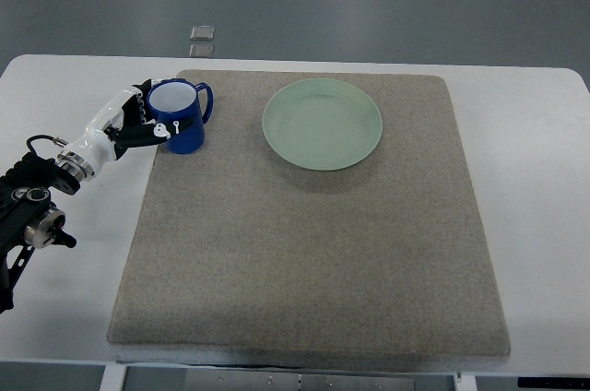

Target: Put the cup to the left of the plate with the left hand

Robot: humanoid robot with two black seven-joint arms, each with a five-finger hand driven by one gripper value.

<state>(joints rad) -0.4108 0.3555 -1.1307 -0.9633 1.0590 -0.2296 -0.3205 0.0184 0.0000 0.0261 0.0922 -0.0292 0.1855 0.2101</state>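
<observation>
left hand [138, 122] is wrapped round the blue cup [178, 118], arm angled in low | cup is parked at mat [304, 253] corner, well left of plate [322, 123] | tons of mat left bare below

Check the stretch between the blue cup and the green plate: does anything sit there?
Nothing: in the top view only bare grey mat lies between the blue cup and the green plate.
</observation>
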